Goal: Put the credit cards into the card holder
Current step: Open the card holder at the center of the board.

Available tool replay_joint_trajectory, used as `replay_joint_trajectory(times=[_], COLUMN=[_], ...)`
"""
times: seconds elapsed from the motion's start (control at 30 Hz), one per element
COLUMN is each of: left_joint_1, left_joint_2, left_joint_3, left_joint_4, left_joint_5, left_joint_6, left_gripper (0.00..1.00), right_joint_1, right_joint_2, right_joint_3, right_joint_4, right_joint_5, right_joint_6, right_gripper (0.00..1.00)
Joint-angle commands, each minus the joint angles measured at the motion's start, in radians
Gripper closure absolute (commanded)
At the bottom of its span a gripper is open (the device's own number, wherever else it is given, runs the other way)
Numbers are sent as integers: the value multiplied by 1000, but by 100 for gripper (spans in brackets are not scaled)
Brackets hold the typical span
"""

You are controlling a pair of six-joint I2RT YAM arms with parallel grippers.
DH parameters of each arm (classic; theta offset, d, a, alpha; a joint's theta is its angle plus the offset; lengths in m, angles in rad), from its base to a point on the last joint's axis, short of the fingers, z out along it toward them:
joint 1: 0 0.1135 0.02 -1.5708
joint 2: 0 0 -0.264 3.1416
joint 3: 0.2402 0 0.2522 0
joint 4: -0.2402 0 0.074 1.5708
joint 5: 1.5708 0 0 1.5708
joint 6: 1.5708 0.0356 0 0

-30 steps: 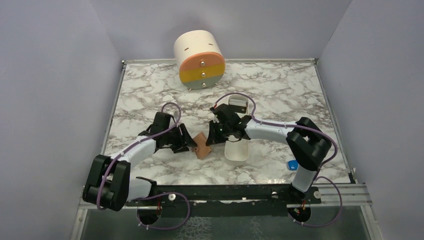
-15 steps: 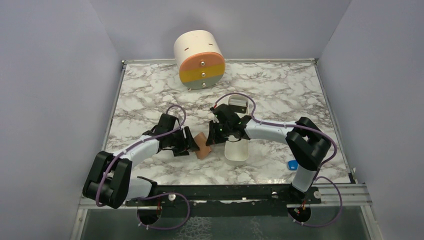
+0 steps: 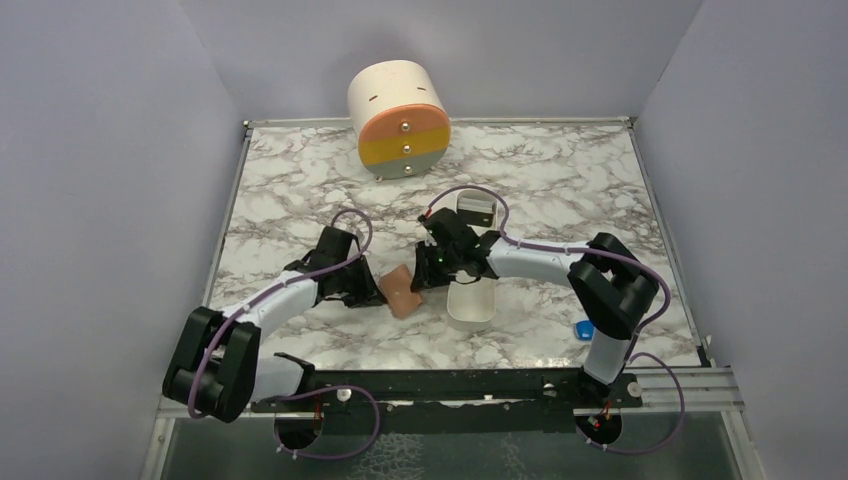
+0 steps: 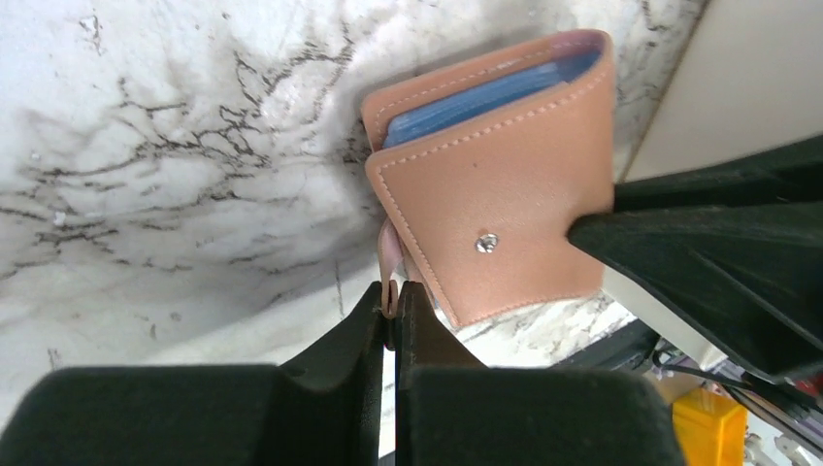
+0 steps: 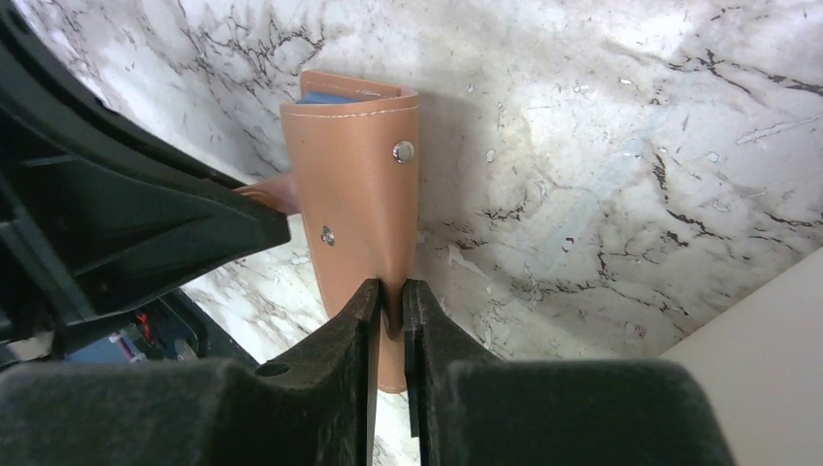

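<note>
The tan leather card holder [image 3: 402, 291] lies folded on the marble between both grippers. Light-blue layers [image 4: 485, 95] show between its leaves; I cannot tell whether they are credit cards, and no loose card shows. My left gripper [image 3: 375, 290] is at the holder's left side. In the left wrist view the left gripper [image 4: 393, 301] is shut on the holder's thin strap tab, below the snap stud [image 4: 486, 243]. My right gripper [image 3: 422, 280] is at its right side. In the right wrist view the right gripper [image 5: 390, 301] pinches the folded edge of the card holder [image 5: 354, 194].
A long white oblong tray [image 3: 472, 305] lies just right of the holder, under the right arm. Its far end shows behind the arm. A round cream cabinet [image 3: 400, 118] with coloured drawers stands at the back. A small blue block [image 3: 585, 328] lies near the right base.
My left gripper closed on the strap tab. The holder turned slightly. The right arm stayed in place.
</note>
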Motion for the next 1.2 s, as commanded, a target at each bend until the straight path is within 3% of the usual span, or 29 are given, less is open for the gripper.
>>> replay_joint_trajectory(times=[0.0,0.3,0.47,0.77,0.97,1.17], left_joint_1=[-5,-5,-6,-6,-6,-6], left_joint_2=[-111,-284,-305,-283,-264,-227], left_joint_3=[28,21,32,27,16,17], left_joint_4=[-33,-32,-21,0,-4,-36], left_joint_5=[21,82,98,108,80,11], left_joint_6=[-14,-81,-99,-91,-87,-69], left_gripper=[100,100,100,100,100,100], right_joint_1=[8,8,9,9,8,8], right_joint_2=[13,-76,-128,-100,-38,50], right_joint_3=[35,76,68,108,167,228], right_joint_4=[-54,-140,-113,-69,-104,-162], right_joint_5=[55,47,-20,-74,-13,78], right_joint_6=[-65,-177,-214,-222,-261,-272], right_gripper=[81,55,50,51,52,63])
